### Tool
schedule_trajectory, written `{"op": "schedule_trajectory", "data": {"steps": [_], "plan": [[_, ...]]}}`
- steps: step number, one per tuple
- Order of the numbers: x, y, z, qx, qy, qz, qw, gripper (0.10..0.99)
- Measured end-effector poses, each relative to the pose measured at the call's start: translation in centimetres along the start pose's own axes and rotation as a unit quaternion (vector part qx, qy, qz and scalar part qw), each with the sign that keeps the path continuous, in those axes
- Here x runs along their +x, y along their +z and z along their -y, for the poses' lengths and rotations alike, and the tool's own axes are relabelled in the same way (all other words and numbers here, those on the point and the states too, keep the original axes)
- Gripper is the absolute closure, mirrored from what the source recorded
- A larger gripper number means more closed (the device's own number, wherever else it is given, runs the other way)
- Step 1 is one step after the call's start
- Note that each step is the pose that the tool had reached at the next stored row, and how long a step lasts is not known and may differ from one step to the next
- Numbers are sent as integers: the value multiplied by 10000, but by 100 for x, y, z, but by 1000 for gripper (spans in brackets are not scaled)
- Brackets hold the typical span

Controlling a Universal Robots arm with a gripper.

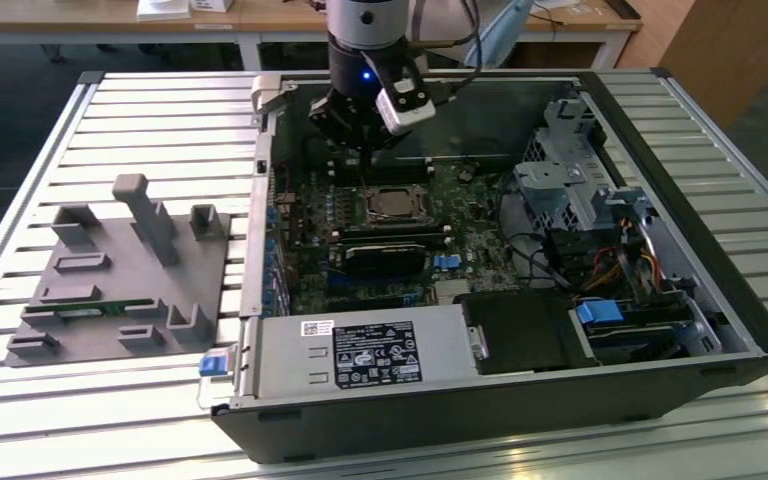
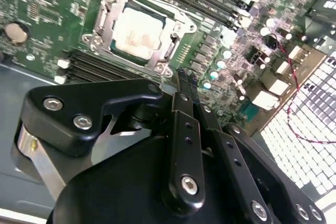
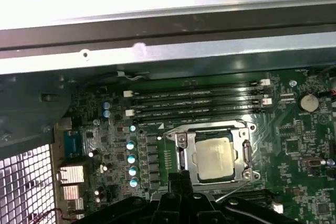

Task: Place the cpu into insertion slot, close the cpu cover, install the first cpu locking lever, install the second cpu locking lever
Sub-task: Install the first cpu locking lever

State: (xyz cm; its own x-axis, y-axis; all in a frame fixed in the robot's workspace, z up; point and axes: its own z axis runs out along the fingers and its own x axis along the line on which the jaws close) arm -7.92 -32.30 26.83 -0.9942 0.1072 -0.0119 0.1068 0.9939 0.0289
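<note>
While the cpu (image 3: 212, 153) lay seated in the insertion slot (image 3: 250, 129), the cpu cover (image 2: 105, 19) lay flat around it, its window framing the silvery top. The gripper (image 2: 185, 73) hung just beside that socket, above the green motherboard (image 3: 294, 198), with its black fingers (image 3: 181, 178) pressed together and nothing between them. Whether the tips touched the board could not be told. In the first wrist view a thin metal rod (image 3: 233, 191) slanted off one corner of the socket, and long black memory slots (image 3: 197, 100) ran along the far side of it, with a round coin battery (image 3: 308, 102) nearby. In the exterior view the arm (image 1: 364, 40) reached down into the open computer case (image 1: 678, 340), which lay on its side on a table of pale metal slats (image 1: 24, 160). A labelled silver power supply (image 1: 357, 355) filled the case's near end, and a drive cage (image 1: 571, 180) with coloured cables sat toward the exterior view's right. On the slats at the exterior view's left, well apart from the case, stood a grey fixture (image 1: 131, 270) of blocks and posts. Behind the table ran a wooden desk (image 1: 291, 22) on white legs over a dark floor (image 1: 11, 75).
</note>
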Motion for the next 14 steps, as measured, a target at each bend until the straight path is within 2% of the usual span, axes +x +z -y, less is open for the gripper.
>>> {"op": "schedule_trajectory", "data": {"steps": [6,14], "plan": [[80,52,-41,0,-21,-1,10000,984],[144,96,-81,0,-28,-1,10000,984]]}}
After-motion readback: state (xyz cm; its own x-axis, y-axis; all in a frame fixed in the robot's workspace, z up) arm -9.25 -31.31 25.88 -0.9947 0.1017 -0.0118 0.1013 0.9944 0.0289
